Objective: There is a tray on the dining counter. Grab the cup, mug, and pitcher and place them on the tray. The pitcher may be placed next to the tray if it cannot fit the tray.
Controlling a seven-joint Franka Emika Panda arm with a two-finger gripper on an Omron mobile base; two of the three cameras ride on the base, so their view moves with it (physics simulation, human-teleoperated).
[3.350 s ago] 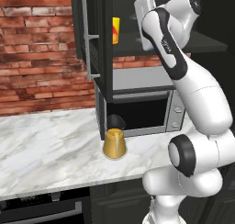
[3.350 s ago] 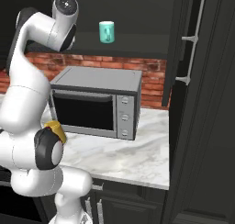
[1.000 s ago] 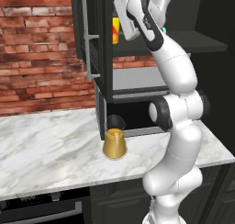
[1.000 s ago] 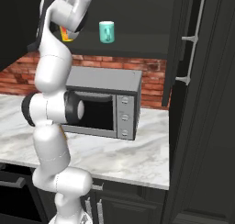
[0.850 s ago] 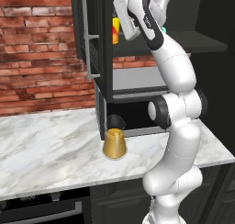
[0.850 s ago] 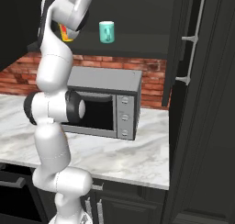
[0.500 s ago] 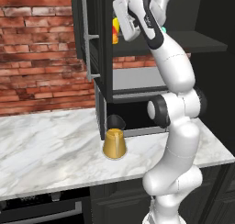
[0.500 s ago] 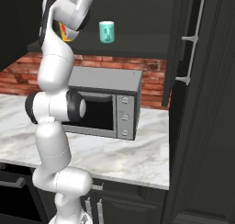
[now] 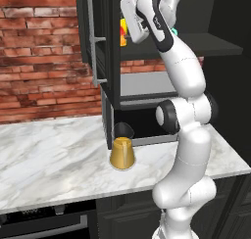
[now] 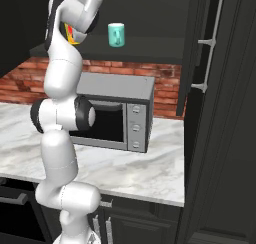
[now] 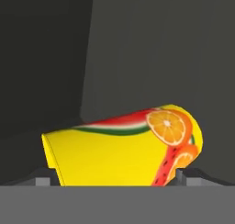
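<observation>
Jaws stand spread on both sides of the cup, lined up to pinch it off the shelf.

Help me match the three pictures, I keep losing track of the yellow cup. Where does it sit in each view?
Left base view: the cup peeks out upper centre, on the dark shelf, just left of the robot's hand.
Right base view: cup at upper left, mostly hidden behind the arm.
Hand view: cup spans the lower middle, close between the open gripper tips.
Shared landmark: the dark shelf it stands on.
</observation>
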